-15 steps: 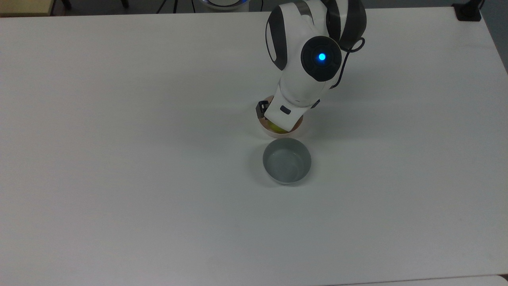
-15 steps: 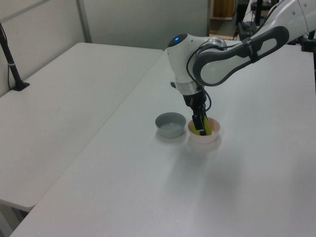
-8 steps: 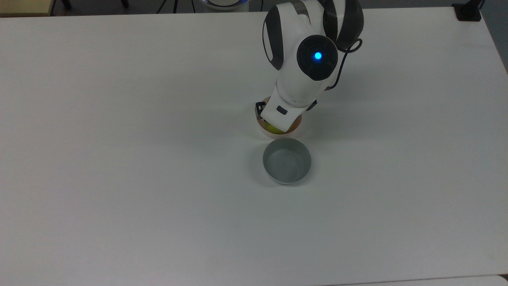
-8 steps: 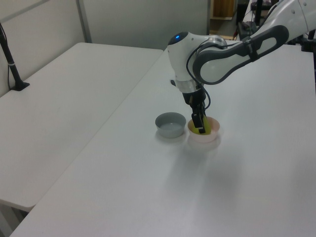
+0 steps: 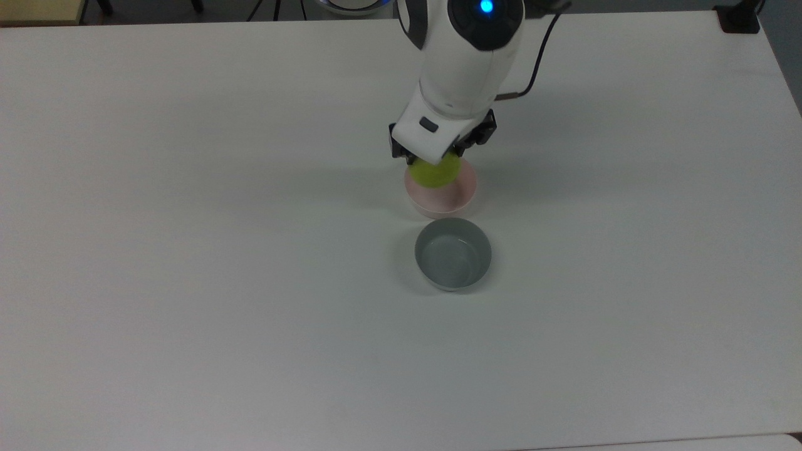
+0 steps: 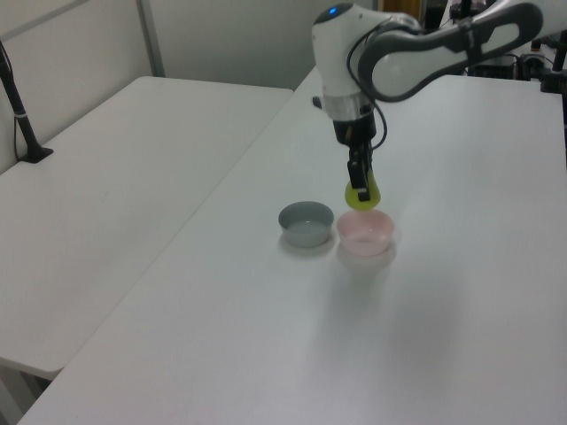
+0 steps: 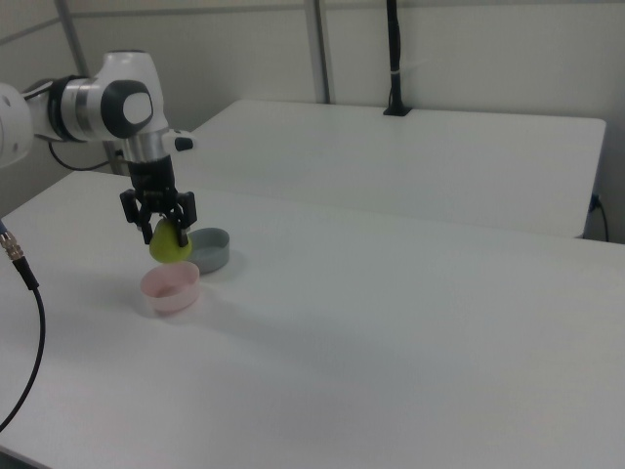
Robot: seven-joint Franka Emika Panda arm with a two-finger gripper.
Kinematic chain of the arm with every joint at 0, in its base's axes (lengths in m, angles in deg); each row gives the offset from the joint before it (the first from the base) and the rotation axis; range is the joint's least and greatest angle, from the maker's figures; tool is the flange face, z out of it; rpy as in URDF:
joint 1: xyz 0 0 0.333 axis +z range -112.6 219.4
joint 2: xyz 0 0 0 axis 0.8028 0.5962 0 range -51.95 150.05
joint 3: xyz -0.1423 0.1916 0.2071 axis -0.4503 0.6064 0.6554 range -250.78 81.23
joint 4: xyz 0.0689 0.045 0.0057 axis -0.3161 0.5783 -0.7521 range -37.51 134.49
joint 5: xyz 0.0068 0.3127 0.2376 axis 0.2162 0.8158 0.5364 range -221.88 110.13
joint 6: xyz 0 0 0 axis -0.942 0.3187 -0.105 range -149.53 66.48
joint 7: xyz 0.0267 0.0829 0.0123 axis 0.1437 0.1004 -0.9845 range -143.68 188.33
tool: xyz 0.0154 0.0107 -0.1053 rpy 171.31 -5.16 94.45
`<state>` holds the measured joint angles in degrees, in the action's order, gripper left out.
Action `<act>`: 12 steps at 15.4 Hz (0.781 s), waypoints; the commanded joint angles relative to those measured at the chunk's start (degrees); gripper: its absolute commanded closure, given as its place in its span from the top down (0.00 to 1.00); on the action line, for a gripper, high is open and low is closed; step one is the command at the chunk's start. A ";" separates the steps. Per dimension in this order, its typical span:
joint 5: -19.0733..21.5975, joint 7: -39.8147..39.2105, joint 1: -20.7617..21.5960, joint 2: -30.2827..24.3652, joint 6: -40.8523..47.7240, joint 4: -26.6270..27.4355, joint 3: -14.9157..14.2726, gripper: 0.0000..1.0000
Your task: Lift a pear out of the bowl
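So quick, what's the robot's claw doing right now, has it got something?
Gripper: shut on the pear, holding it in the air just above the pink bowl.

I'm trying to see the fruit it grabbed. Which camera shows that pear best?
The right view: the pear hangs whole, side-on, from the gripper, clear above the pink bowl. In the top view the arm covers its upper part; in the left view a finger crosses it.

Two plain white tables (image 7: pixel 420 147) stand side by side before pale partition walls (image 7: pixel 469 49), evenly lit.
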<state>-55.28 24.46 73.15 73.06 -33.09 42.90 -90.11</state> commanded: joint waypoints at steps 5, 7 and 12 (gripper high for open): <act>-0.77 -5.81 -8.40 -1.77 1.36 1.02 -0.46 0.42; -0.85 -8.45 -12.09 -1.69 1.09 1.02 -0.46 0.42; -2.78 -11.45 -17.46 0.06 -3.11 1.54 -0.46 0.48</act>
<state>-55.96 14.13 56.83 72.40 -32.45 43.21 -90.73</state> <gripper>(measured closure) 0.242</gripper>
